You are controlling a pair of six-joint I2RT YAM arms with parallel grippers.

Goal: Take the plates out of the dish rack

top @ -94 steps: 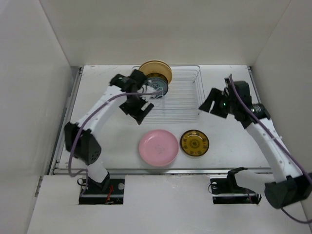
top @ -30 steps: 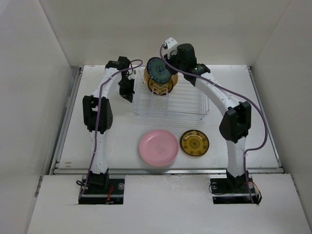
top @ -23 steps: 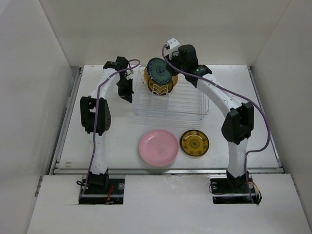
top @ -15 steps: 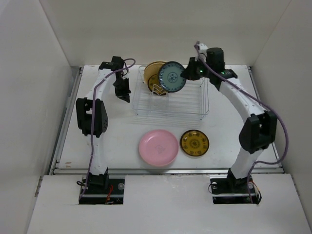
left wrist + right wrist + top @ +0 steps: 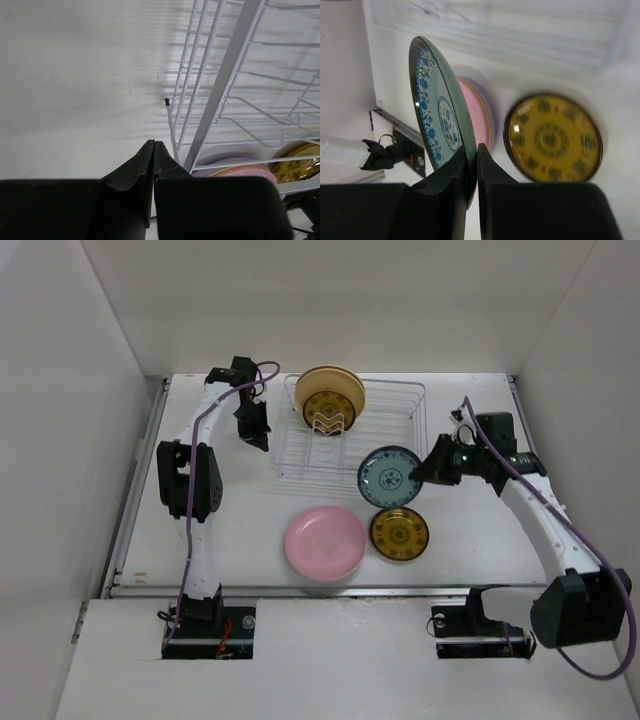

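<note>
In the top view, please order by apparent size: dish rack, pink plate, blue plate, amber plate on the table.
The dish rack; pink plate; then blue plate and amber plate, about alike: the blue one is held nearer the camera, so unranked.

In the right wrist view, the blue-patterned plate (image 5: 437,115) hides much of the pink plate (image 5: 480,115); amber plate (image 5: 552,137) blurred.

Left arm (image 5: 197,555), right arm (image 5: 545,525): white tubular links, bulky black joint housings, black base blocks. Purple cable (image 5: 600,676) trails along each. Left gripper (image 5: 153,145), right gripper (image 5: 472,150): matte black fingers, broad at root, tapering to thin wedge tips.
</note>
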